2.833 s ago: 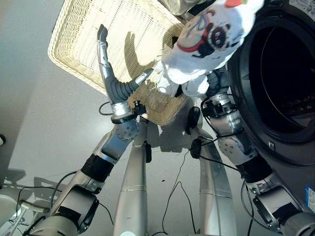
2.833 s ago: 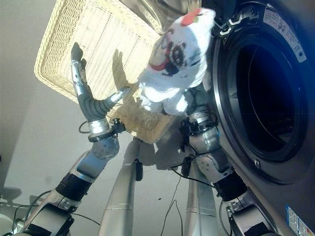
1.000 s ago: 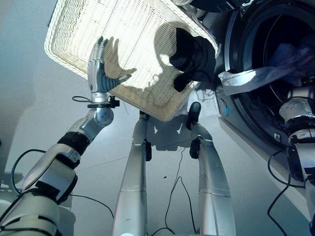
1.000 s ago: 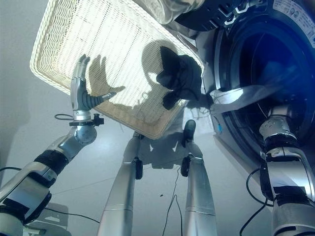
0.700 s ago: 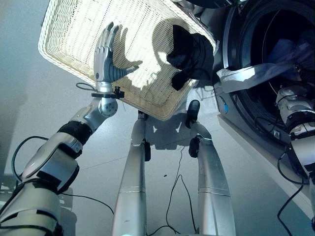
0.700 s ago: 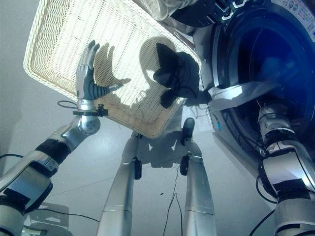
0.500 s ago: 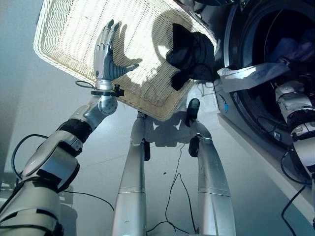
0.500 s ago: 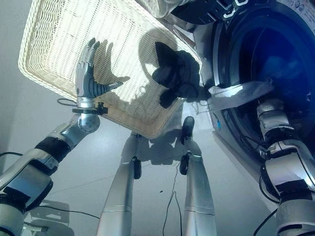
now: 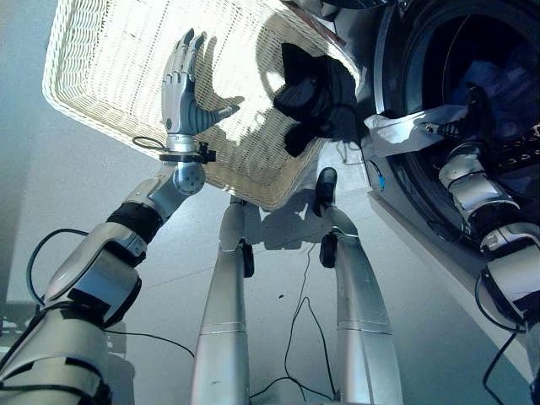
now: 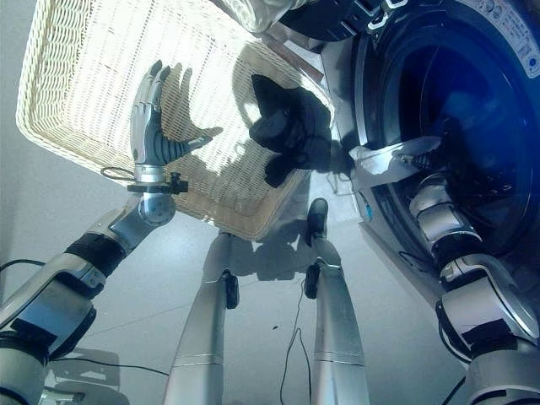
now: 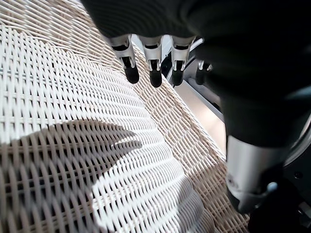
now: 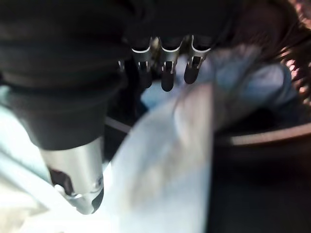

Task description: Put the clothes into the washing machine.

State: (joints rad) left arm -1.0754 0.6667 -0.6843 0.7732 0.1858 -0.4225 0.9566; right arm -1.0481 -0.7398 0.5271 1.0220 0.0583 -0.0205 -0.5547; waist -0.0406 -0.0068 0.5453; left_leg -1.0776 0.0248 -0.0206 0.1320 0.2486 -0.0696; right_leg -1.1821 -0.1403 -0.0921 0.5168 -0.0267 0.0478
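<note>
A white garment [image 9: 403, 128] lies across the front rim of the washing machine's [image 9: 386, 59] round opening, one end inside the dark drum. My right hand [image 9: 469, 118] is in that opening just above the garment. In the right wrist view its fingers [image 12: 166, 77] are straight over the white cloth [image 12: 165, 160], so it is open. A black garment [image 9: 316, 89] sits in the wicker basket [image 9: 110, 51] at the corner nearest the machine. My left hand [image 9: 186, 84] is open, fingers [image 11: 155, 73] spread above the basket's weave [image 11: 73, 145].
Bluish clothes [image 9: 498, 80] lie deeper in the drum. The basket stands on the pale floor [image 9: 101, 202] right beside the machine's front. A light plastic-wrapped bundle [image 10: 261, 13] shows at the basket's far edge.
My right hand has drawn back toward the drum's rim, with more of its arm showing. The white garment still lies over the rim. My left hand moved lower over the basket. The camera barely shifted.
</note>
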